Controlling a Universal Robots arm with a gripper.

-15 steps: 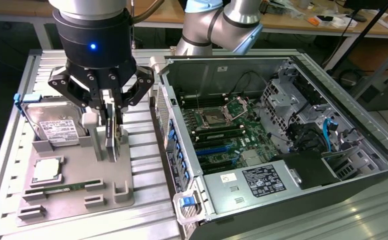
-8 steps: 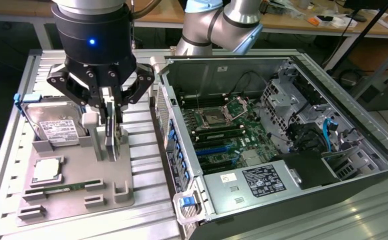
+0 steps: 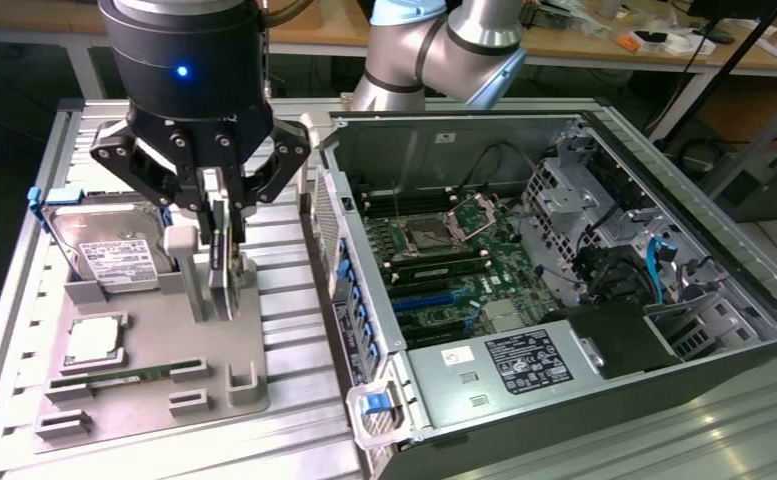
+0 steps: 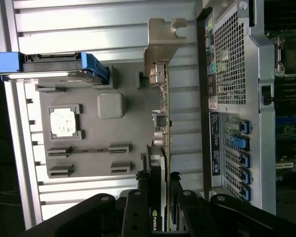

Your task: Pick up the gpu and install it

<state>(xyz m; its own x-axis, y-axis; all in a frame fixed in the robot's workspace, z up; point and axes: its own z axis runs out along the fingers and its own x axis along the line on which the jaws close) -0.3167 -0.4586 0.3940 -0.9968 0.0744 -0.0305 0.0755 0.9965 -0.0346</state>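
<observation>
We find the claw (image 4: 159, 190) lowered over the grey holder plate (image 3: 148, 400) and clenched on the gpu (image 4: 164, 133), with one of its fingers (image 4: 175, 192) pressed against each face of the card. The gpu stands on edge, upright, and is lifted clear of its slot on the holder plate, on the side of the plate at the exterior view's right. In the wrist view its silver end bracket (image 4: 160, 47) sits at the end of the card away from the claw.

Three other parts are on the holder plate. The hard drive (image 3: 101, 250) with blue side rails stands at one end. The processor chip (image 3: 91, 340) lies flat in a recess near the plate's middle. The green memory stick (image 3: 128, 378) lies in the next slot along.

The holder plate rests on a ribbed aluminium tabletop (image 3: 288, 330). Just beside the plate, to the exterior view's right, the open computer case (image 3: 708, 330) lies on its side with the motherboard (image 3: 455, 260) exposed. The robot arm (image 3: 442, 50) rises above the plate.
</observation>
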